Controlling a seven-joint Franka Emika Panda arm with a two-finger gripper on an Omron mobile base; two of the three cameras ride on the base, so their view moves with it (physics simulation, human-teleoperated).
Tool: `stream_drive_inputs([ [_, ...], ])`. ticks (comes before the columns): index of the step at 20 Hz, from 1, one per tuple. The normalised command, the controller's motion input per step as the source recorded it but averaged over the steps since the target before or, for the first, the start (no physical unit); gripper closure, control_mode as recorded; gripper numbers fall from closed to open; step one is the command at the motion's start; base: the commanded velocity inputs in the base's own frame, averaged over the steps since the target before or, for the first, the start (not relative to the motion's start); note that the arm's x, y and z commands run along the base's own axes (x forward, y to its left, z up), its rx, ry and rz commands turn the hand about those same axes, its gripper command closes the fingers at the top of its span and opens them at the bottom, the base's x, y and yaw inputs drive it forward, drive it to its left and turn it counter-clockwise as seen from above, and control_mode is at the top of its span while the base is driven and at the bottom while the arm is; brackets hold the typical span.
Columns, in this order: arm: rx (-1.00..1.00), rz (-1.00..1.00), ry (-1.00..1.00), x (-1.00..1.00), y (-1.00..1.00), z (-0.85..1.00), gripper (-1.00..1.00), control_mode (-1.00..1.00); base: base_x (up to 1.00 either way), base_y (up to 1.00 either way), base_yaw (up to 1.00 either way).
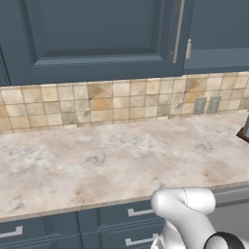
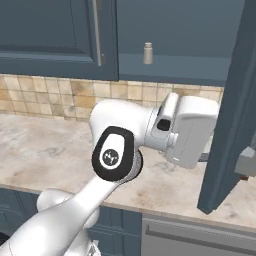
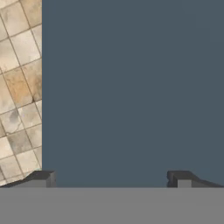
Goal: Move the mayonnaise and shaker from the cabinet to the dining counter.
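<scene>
The cabinet [image 2: 175, 30] stands open in the right base view, its door [image 2: 234, 100] swung out toward me on the right. The shaker [image 2: 147, 53], a tiny pale grey cylinder, stands upright on the cabinet's floor. My white hand [image 2: 192, 131] hangs below the cabinet, close to the inner face of the open door. In the hand view my gripper [image 3: 111, 178] is open, fingertips [image 3: 41, 177] far apart, nothing between them, facing a flat dark blue panel beside tan tiles [image 3: 19, 87]. The mayonnaise and the dining counter are out of view.
A marble-look counter [image 1: 107, 160] backed by tan tiles [image 1: 97, 104] runs below the wall cabinets. A shut cabinet door with a vertical silver handle [image 1: 179, 31] hangs above it. Two wall outlets [image 1: 206, 105] sit at the right. Drawers [image 1: 58, 228] line the counter front.
</scene>
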Motion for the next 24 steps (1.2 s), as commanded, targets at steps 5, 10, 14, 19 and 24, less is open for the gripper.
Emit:
stream_drive_inputs([
  [5, 0.17, 0.01, 0.0, 0.0, -0.85, -0.17, -1.0, -1.0, 0.0, 0.0, 0.0],
  [10, 0.17, 0.1, -0.02, -0.11, -0.05, -0.2, -1.0, -1.0, 0.0, 0.0, 0.0],
  [14, 0.12, 0.15, -0.13, -0.05, 0.75, -0.16, -1.0, -1.0, 0.0, 0.0, 0.0],
  [19, 0.1, 0.16, -0.12, -0.01, 1.0, -0.04, -1.0, -1.0, 0.0, 0.0, 0.0],
  [24, 0.12, 0.13, -0.04, 0.0, 1.0, 0.01, -1.0, -1.0, 0.0, 0.0, 0.0],
])
